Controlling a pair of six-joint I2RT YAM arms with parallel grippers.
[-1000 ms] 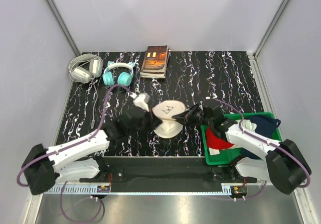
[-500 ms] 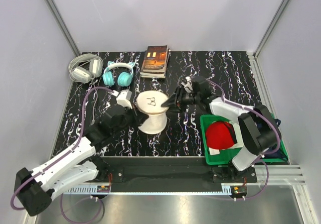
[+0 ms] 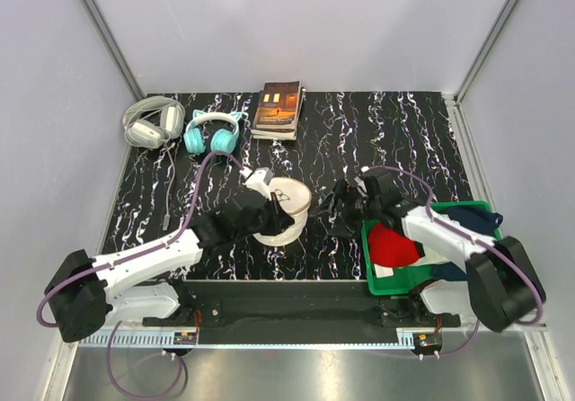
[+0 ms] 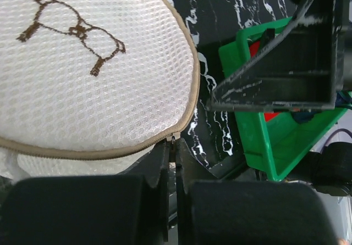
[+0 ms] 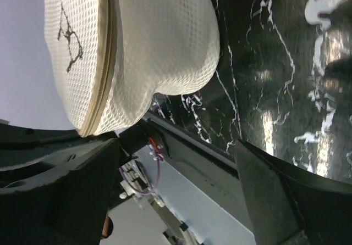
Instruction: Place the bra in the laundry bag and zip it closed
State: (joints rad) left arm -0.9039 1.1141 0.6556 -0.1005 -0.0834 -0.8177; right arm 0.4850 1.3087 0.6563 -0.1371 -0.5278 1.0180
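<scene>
marbled table [image 3: 404, 131], laundry bag [image 3: 286, 214] central, right end effector [image 3: 336, 206] spread alongside

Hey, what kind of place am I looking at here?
Most likely a robot test booth, not a home: two robot arms bolted to a table, bare panel walls around it, and staged props: headphones, a book, a laundry bag.

Marbled table [image 3: 404, 140], laundry bag [image 3: 293, 209], white headphones [image 3: 144, 133], teal headphones [image 3: 196, 138], book [image 3: 278, 107], bin [image 3: 367, 262]
</scene>
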